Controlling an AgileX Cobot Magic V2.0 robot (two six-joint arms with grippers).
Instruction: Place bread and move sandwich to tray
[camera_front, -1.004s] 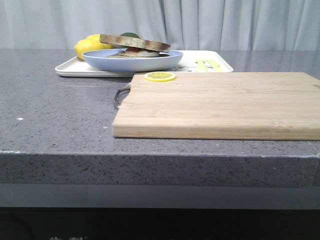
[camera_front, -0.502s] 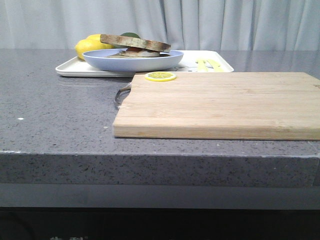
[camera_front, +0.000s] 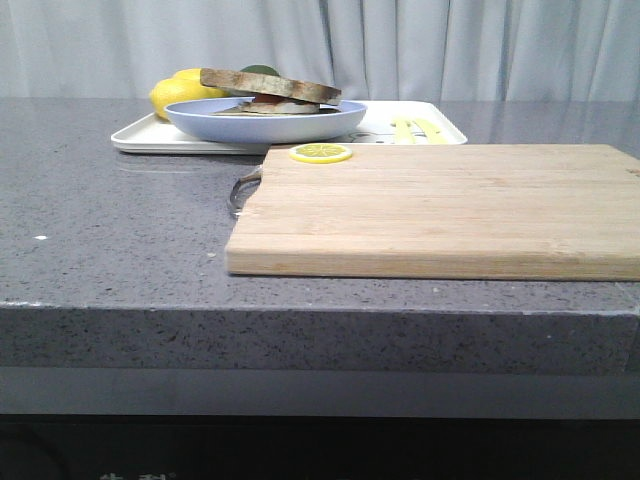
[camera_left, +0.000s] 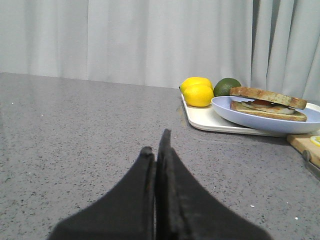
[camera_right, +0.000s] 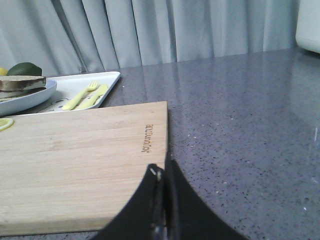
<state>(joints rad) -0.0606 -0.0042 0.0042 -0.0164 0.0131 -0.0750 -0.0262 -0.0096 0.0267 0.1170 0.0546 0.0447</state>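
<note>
The sandwich (camera_front: 270, 96) lies in a light blue plate (camera_front: 262, 123) that stands on the white tray (camera_front: 150, 140) at the back left. A brown-crusted bread slice (camera_front: 270, 84) rests tilted on top of it, over the egg-bearing slice (camera_left: 267, 112). In the left wrist view the sandwich (camera_left: 267, 103) is ahead and to the side of my left gripper (camera_left: 156, 142), which is shut, holds nothing and sits low over the grey counter. My right gripper (camera_right: 161, 169) is shut and empty at the near corner of the wooden cutting board (camera_right: 80, 160). Neither gripper shows in the front view.
Two lemons (camera_left: 197, 92) and an avocado (camera_left: 226, 86) sit on the tray's far end. Yellow plastic cutlery (camera_right: 85, 97) lies on the tray (camera_right: 80, 82). A lemon slice (camera_front: 320, 153) lies on the cutting board (camera_front: 440, 210), which has a metal handle (camera_front: 243, 188).
</note>
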